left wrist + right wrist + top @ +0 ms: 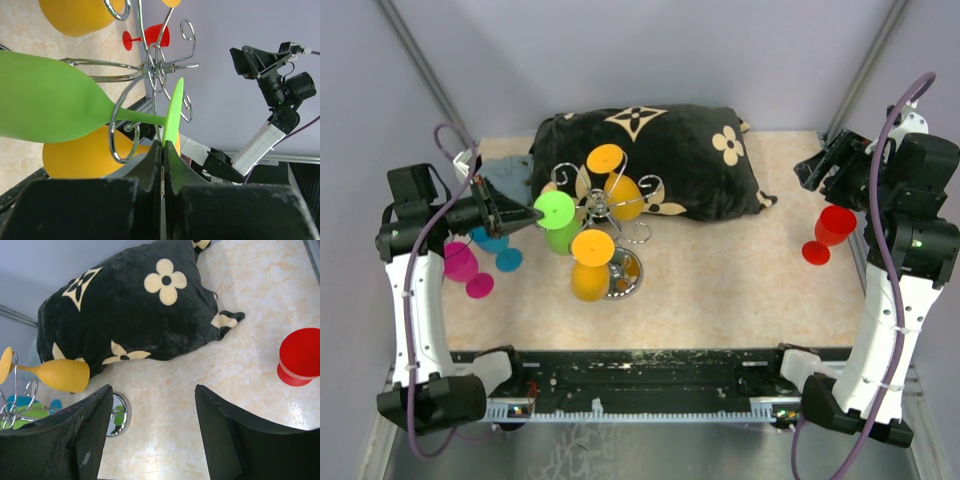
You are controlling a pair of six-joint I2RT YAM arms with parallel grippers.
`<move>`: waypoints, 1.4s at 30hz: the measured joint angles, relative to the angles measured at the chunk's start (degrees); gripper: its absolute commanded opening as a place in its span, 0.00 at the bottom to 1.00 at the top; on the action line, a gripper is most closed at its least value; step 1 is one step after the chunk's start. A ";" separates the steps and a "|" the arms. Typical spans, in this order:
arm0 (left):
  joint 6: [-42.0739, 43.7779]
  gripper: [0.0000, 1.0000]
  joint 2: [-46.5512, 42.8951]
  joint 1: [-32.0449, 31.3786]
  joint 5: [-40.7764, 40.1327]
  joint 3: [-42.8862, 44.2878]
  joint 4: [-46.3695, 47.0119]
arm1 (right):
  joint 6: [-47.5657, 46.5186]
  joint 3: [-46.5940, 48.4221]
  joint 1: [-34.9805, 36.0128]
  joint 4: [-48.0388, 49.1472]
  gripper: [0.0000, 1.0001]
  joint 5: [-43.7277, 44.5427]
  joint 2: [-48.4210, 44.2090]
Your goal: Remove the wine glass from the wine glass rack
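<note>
Left gripper [163,150] clenched on foot of green wine glass [50,105], which hangs in a wine glass rack [604,206] loop, centre-left of top view. Grasp looks made; next, slide stem outward clear of wire. Right gripper [152,400] released, idle.

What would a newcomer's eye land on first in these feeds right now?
The silver wine glass rack at centre table, hung with orange glasses and a green wine glass, draws the eye first. The left gripper is pinched on that green glass's foot at the rack's left side. Behind lies a black flowered pillow; a red glass stands alone at right, near the open right gripper.
</note>
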 measured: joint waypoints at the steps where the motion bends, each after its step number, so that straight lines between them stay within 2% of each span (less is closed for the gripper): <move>1: 0.00 0.00 0.00 -0.55 -0.02 0.00 0.00 | 0.00 0.00 0.00 0.00 0.67 -0.02 0.00; 11: 1.05 0.00 -0.74 -4.17 0.00 0.00 -0.79 | -0.02 0.00 0.00 -0.02 0.67 0.00 -0.24; 23: 5.11 0.00 -8.52 -2.93 -3.39 -0.68 -6.14 | -0.02 0.00 0.00 -0.02 0.67 0.00 -0.87; 31: 6.64 0.00 -11.04 -0.61 -8.87 -0.61 -9.60 | -0.07 0.00 0.00 -0.02 0.67 0.02 -0.87; 42: 9.33 0.00 -11.28 0.15 -15.85 9.40 -13.05 | -0.48 -0.83 0.59 -0.07 0.67 0.33 -0.85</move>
